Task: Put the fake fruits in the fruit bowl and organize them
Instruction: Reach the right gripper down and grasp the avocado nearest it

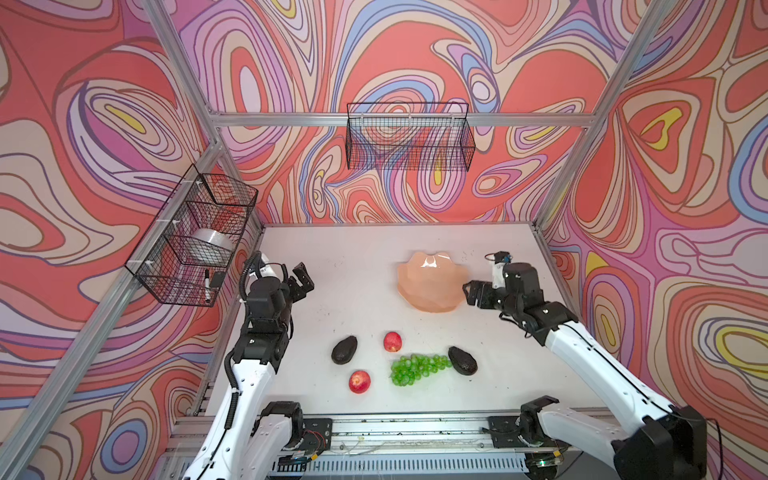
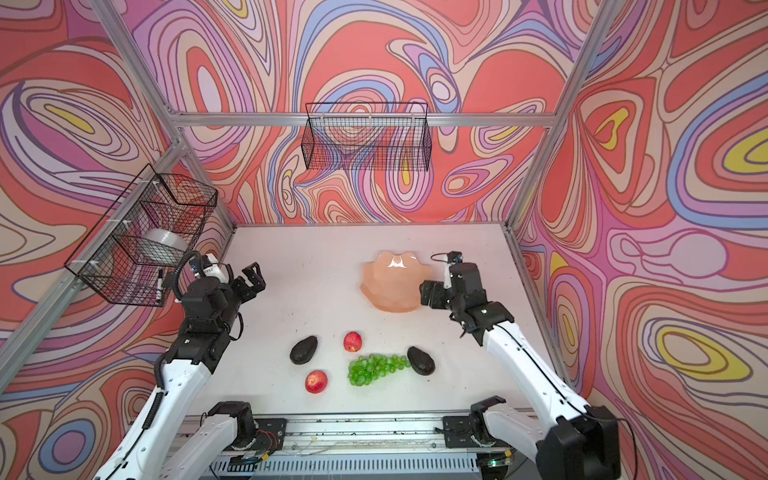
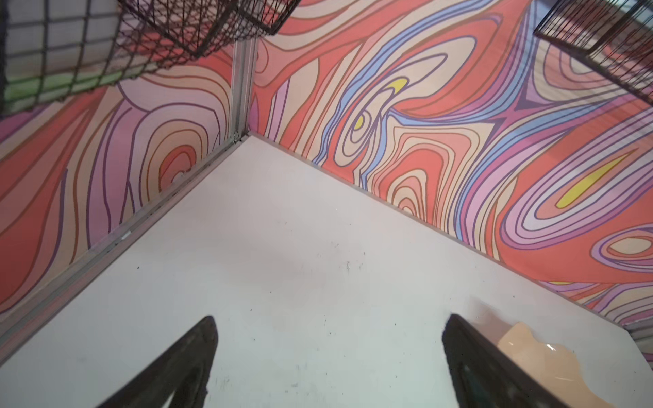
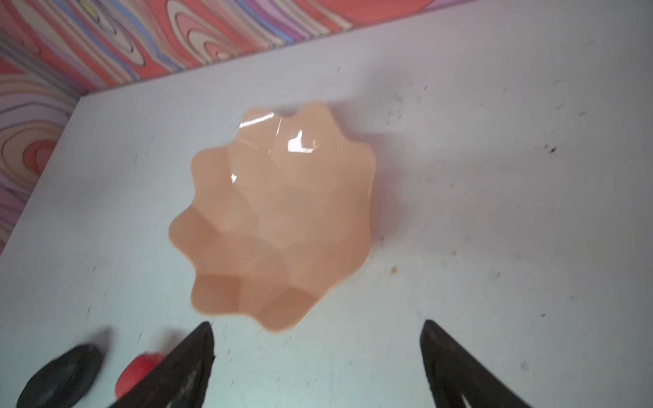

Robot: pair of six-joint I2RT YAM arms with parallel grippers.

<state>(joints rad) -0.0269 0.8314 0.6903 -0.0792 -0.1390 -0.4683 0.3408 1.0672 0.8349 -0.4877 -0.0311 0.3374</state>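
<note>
apple [image 4: 136,374] half hidden, avocado [image 4: 60,378] blurred

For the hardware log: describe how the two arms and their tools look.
Both arms have white lower links and black joints and wrists. The left arm carries a coiled black cable near its wrist; the right arm has a thin black cable along its white shell. The left tool and right tool are black, each with two tapering fingers.

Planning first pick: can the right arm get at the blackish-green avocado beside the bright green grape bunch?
Probably yes: the open, empty right gripper has bare table between it and that avocado; grapes crowd one side.
</note>
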